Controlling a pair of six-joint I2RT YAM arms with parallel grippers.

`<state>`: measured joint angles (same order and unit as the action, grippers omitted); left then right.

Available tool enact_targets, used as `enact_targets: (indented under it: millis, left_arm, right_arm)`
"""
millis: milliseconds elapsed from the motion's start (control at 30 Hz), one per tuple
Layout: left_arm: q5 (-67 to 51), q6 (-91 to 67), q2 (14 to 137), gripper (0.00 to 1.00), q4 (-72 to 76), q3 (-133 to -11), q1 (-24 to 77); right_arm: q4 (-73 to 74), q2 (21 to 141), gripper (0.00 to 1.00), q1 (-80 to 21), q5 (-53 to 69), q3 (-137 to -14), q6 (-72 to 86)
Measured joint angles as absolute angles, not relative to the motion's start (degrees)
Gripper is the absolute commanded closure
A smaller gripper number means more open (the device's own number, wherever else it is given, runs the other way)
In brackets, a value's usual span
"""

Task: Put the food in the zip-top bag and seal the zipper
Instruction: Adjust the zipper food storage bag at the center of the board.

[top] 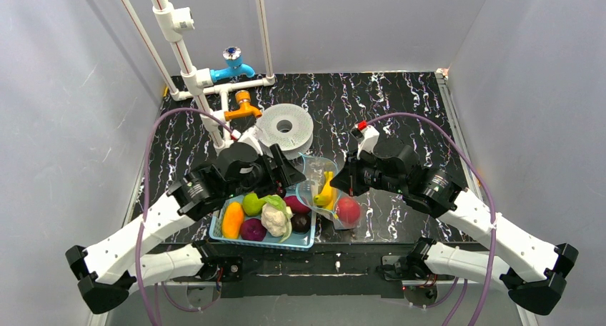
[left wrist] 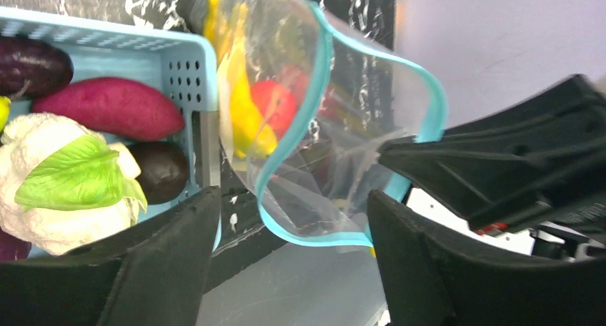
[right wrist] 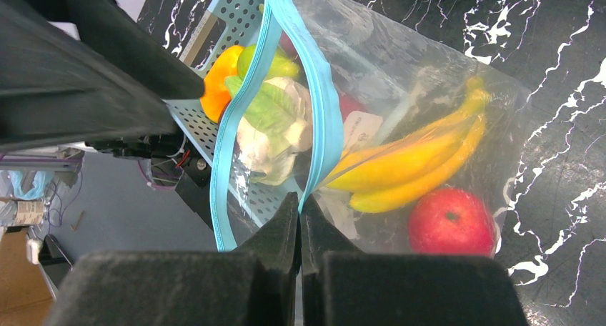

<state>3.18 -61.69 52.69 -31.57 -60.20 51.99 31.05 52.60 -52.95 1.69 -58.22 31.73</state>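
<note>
Plain pale grey walls (top: 64, 90) enclose a black tabletop (top: 414, 104) veined with white, under even, soft light.

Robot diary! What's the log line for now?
left gripper: open | right gripper: shut on teal-blue zipper strip | clear plastic zip-top bag: unsealed, holds yellow bananas, red apple | light-blue slotted basket: white cauliflower inside

One zip-top bag (right wrist: 414, 76), one basket (left wrist: 182, 72), one apple (right wrist: 450, 222), one cauliflower (top: 274, 217), one blue tap (top: 232, 67), one orange tap (top: 243, 108)
</note>
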Motion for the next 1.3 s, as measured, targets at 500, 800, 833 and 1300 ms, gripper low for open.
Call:
enact_targets:
  millis: [500,800,833,1300]
  left_arm:
    - [-9.43,-58.83,67.59,1.0,-23.46,-63.13,51.99]
    - [-14.63,-59.66,71.53,1.0,-10.76,-69.84,51.99]
    - [-14.55,-59.96,71.24,1.0,-9.98,-68.93,51.99]
    - [-11.35,-62.04,70.52,0.92,-13.23,-60.58,51.48]
  right_arm:
    - [32.01,52.21,0.99,-52.95,-1.39,-58.37,30.68]
    - [35.59,48.38,0.99,-52.95,-6.48,-63.55,27.31]
    - [35.64,47.59,0.99,-52.95,-6.76,-63.57,27.03]
    - [36.73,49.45,0.99,-52.95,-11.77,-57.58,25.41]
